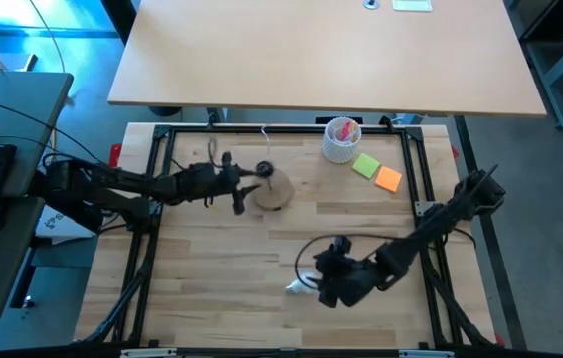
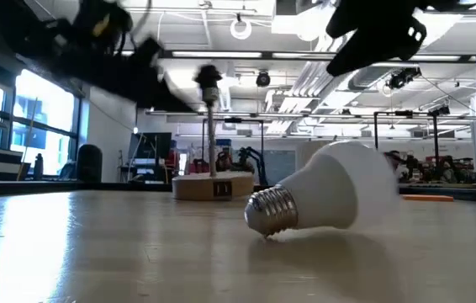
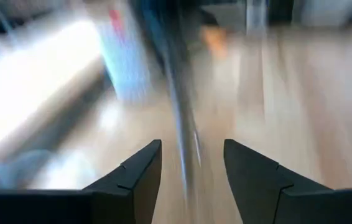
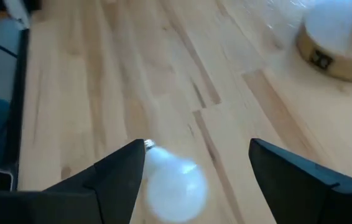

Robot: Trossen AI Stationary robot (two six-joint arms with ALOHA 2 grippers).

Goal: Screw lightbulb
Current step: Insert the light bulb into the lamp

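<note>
- Lightbulb (image 2: 330, 195) lying on its side on the table (image 1: 222, 298), silver base free for me to grab.
- Wooden stand (image 1: 274, 191) waits well apart; my left gripper (image 1: 237, 184), fingers parted, moves near its post.
- My right gripper (image 4: 196, 163) hangs wide open over the lightbulb, empty.

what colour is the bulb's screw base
Silvery grey, on the white bulb lying on the table; clearest in the low view.
</note>
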